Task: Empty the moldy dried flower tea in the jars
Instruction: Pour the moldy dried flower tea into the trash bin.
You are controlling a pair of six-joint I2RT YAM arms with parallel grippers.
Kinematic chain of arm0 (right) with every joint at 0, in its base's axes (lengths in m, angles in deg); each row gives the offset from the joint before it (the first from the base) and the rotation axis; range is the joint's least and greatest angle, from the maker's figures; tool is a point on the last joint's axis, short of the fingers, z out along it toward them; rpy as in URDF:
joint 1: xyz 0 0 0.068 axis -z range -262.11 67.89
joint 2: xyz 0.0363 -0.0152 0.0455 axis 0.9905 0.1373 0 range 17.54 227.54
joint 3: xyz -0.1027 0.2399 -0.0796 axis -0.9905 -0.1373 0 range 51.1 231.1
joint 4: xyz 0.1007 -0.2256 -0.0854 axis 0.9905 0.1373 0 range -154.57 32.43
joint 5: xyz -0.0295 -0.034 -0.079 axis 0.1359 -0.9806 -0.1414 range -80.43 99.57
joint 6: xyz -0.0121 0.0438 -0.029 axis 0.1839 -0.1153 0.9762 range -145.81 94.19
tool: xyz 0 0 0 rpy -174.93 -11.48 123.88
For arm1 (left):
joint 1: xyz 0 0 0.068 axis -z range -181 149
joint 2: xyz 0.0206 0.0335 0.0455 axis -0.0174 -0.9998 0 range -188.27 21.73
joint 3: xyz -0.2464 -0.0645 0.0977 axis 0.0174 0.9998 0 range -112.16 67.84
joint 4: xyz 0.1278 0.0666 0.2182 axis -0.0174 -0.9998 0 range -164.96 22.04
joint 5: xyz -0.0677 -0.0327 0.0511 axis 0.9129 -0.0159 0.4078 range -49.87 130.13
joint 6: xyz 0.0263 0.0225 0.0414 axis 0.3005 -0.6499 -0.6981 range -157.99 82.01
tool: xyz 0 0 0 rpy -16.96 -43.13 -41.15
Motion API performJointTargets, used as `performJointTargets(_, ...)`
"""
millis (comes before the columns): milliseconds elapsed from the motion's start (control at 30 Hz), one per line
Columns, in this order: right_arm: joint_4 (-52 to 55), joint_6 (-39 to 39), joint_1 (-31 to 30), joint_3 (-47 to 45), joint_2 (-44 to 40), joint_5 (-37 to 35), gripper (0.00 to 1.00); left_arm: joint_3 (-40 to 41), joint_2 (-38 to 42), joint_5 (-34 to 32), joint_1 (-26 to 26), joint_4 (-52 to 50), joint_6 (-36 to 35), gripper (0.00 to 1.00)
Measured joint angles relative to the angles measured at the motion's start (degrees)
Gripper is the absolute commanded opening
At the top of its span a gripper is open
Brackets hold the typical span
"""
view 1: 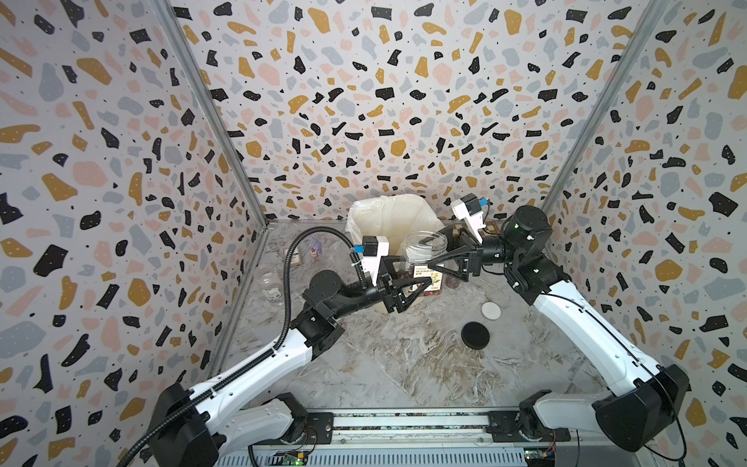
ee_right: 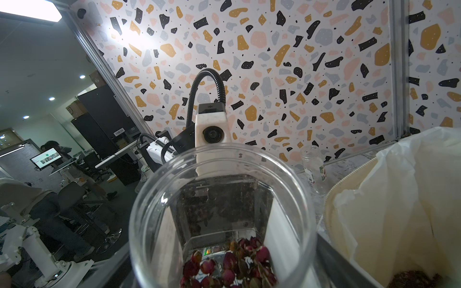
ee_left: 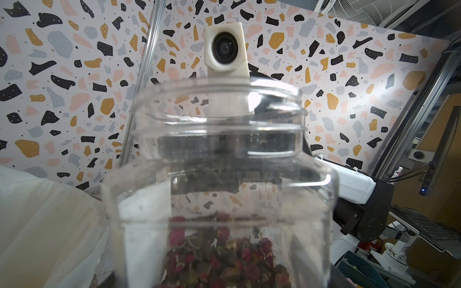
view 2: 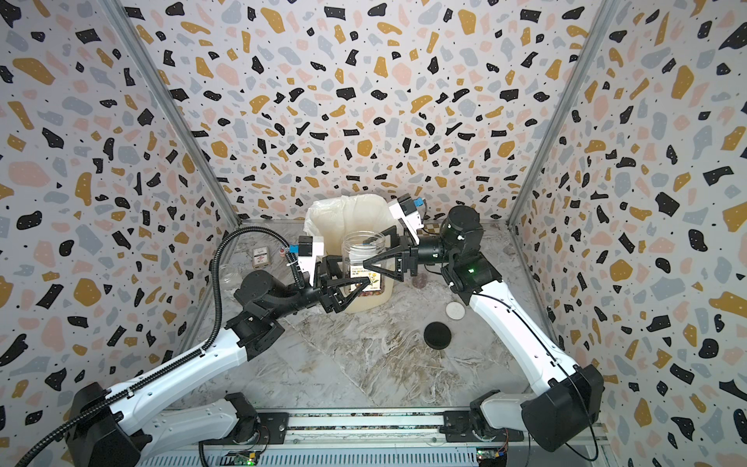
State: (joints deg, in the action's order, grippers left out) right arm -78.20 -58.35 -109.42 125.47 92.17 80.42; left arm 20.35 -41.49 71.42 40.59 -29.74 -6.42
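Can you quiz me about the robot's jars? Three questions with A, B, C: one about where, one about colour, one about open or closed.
1. Where is the black lid? A on the table; B on a jar; C in the air.
2. What colour are the buds in the big jar? A blue; B green; C dark red.
3. The big jar's top is: A lidded; B open; C taped.
Answers: 1 A, it lies flat on the marble table. 2 C, reddish buds show through the clear wall. 3 B, its mouth is bare.
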Motion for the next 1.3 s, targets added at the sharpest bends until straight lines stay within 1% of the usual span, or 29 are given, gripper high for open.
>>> performJointTargets(133, 0.37, 0.13, 0.07, 0.0, 0.04, -0.39, 0.77, -0.02, 0.0, -0.35, -0.17, -0.5, 0.17, 0.95)
performJointTargets(267, 1.2, 0.48, 0.98, 0.0, 0.11, -0.85, 0.76, 0.0, 0.2, -1.01, -0.85, -1.33, 0.13, 1.0)
performJointTargets(467, 2.64, 1.11, 2.89, -0.02, 0.11, -2.08, 0.76, 0.13, 1.92, -1.64, -3.3, -3.78, 0.15, 0.99)
performJointTargets(600, 4.98, 2.84, 4.13, 0.04, 0.46, -3.74, 0.75, 0.24, 3.8, -0.74, -5.07, -5.01, 0.28, 0.99)
performJointTargets(733, 10.78, 6.51, 4.85, 2.62, 2.19, -6.86, 0.74, -1.11, 6.67, -0.11, -5.7, -12.04, -3.76, 0.99)
performJointTargets(867, 16.98, 11.89, 5.35, 8.41, 4.61, -12.13, 0.72, -6.38, 8.09, -0.98, -7.39, -20.5, -7.96, 0.99)
performJointTargets(1033, 21.42, 19.04, 5.35, 14.29, 6.82, -19.61, 0.72, -17.57, 4.81, -2.47, -13.29, -31.52, -9.94, 0.99)
performJointTargets(1133, 23.63, 24.46, 4.92, 16.59, 8.0, -24.5, 0.71, -23.54, 1.33, -1.33, -17.97, -36.3, -8.87, 1.0)
performJointTargets(1200, 24.52, 29.18, 3.8, 17.33, 8.57, -28.52, 0.71, -27.71, -1.92, 0.07, -21.33, -39.1, -6.93, 0.98)
performJointTargets(1300, 24.83, 36.54, 0.55, 17.05, 8.7, -34.62, 0.71, -36.11, -9.03, 4.11, -24.94, -44.28, -4.07, 0.91)
